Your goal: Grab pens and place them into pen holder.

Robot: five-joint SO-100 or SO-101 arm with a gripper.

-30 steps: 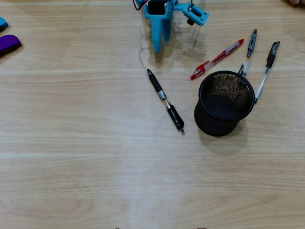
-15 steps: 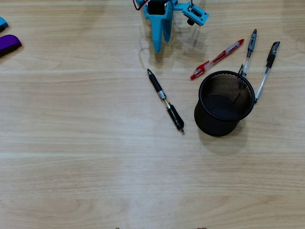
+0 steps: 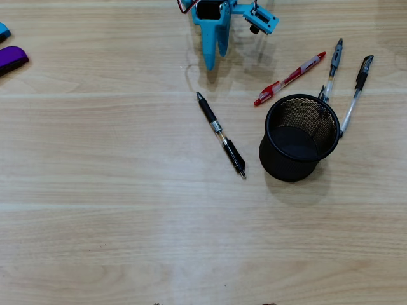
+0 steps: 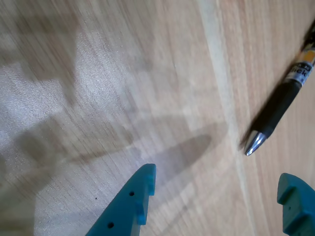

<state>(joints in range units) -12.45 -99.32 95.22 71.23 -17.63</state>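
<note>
Black with a clear middle, one pen lies slanted on the wooden bench, just left of the mesh pen holder in the overhead view. Behind the holder lie a red-and-clear pen and two clear-barrelled pens. Blue, the claw hangs partly open and empty near the black pen's tip.

You've got a pale wood-grain table, light tan with streaks. The gripper is bright turquoise blue. Black pen with clear middle, silver tip. Red-and-clear pen. Two clear-barrelled pens with black/grey ends. Pen holder is black wire mesh, solid rim. Purple object at the overhead view's left edge.
</note>
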